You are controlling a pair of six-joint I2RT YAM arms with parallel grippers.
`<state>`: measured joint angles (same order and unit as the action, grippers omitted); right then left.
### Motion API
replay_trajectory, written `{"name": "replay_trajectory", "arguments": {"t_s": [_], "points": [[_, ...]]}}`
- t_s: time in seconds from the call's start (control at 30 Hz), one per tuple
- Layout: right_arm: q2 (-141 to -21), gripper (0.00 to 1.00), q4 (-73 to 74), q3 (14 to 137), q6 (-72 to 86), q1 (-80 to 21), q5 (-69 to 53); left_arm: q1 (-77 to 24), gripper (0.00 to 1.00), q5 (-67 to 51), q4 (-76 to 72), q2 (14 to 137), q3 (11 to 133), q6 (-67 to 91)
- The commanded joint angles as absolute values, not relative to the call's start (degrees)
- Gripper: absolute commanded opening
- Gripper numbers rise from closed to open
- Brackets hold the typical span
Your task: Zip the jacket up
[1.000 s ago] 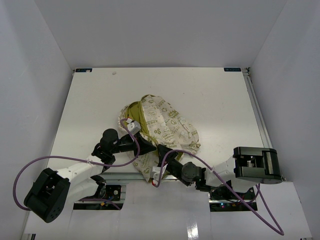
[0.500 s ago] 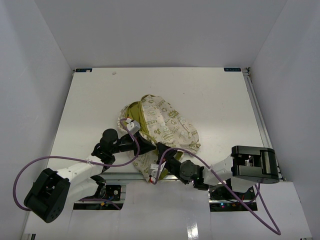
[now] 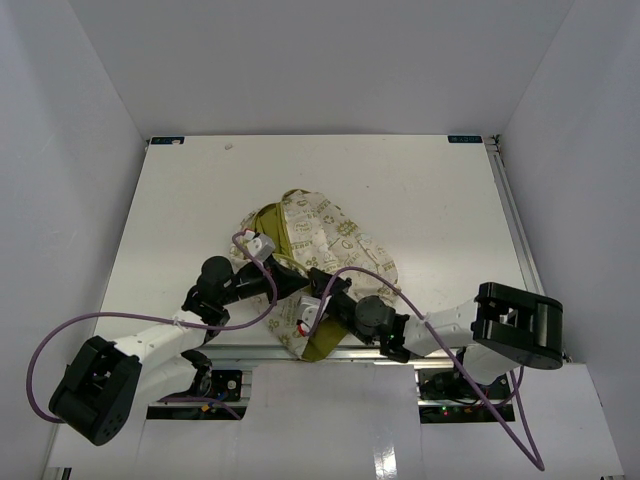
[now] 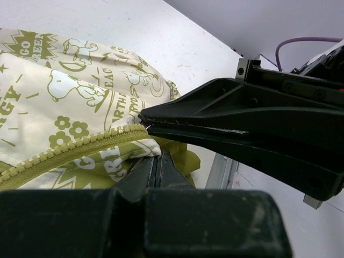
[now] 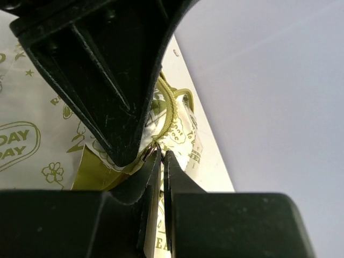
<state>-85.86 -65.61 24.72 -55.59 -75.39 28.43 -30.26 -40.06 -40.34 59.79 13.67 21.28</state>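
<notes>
Jacket count: one. The jacket (image 3: 325, 240) lies bunched in a heap at the centre of the top view. Its near edge reaches the bottom edge of the table (image 3: 200, 200).
Zipper count: one zipper (image 4: 80, 146). Its olive teeth run from the left edge of the left wrist view toward the middle.
Arms: two, reaching in from the bottom of the top view and meeting over the middle of the heap.
Left gripper (image 4: 157, 161): fingers together, pinching the cream fabric edge just under the zipper, at lower centre of its own view.
Right gripper (image 5: 159, 157): fingers pressed together with only a hairline slit between them. They nip a small glinting piece at the zipper, at lower centre of its own view.
Tips: the two grippers sit just beside each other, almost touching.
Cables: two purple cables, one looping at lower left (image 3: 75, 322) and one trailing at lower right (image 3: 520, 440) of the top view.
Hidden in top view: both grippers cover the jacket's middle, so neither grasp point shows.
Hidden in wrist views: the other gripper's black body blocks much of each picture, on the right in the left wrist view and at upper left in the right wrist view.
Hard to make out: the sleeves cannot be told apart in the heap. The glinting piece is too small to identify. Whether the zipper's two halves are joined is unclear.
</notes>
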Motion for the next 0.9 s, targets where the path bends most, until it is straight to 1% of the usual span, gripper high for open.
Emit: {"name": "replay_trajectory", "arguments": {"t_s": [0.0, 0.1, 0.27, 0.4, 0.53, 0.67, 0.87], "points": [[-81.7, 0.08, -67.5, 28.9, -48.9, -70.4, 24.9, -31.9, 0.0, -48.9, -38.3, 60.2, 14.0, 24.1], [-80.4, 0.08, -64.9, 29.4, -48.7, -69.3, 23.9, -31.9, 0.0, -48.6, -37.6, 60.8, 14.2, 25.1], [-75.1, 0.08, -55.4, 29.7, -51.2, -68.1, 19.2, -31.9, 0.0, -48.4, -37.4, 61.3, 14.2, 28.9], [-68.7, 0.08, -48.5, 27.8, -53.4, -66.4, 11.3, -31.9, 0.0, -48.0, -36.5, 59.9, 13.4, 30.8], [-63.0, 0.08, -41.7, 27.8, -54.7, -64.9, 7.8, -32.0, 0.0, -47.6, -35.1, 58.3, 13.3, 31.4], [-61.7, 0.08, -37.9, 29.8, -56.4, -63.7, 4.5, -32.1, 0.0, -49.0, -36.7, 59.7, 13.2, 32.6], [-66.3, 0.08, -31.7, 35.4, -58.6, -61.8, 0.6, -32.2, 0.0, -50.7, -38.4, 60.0, 12.8, 33.9]]}}
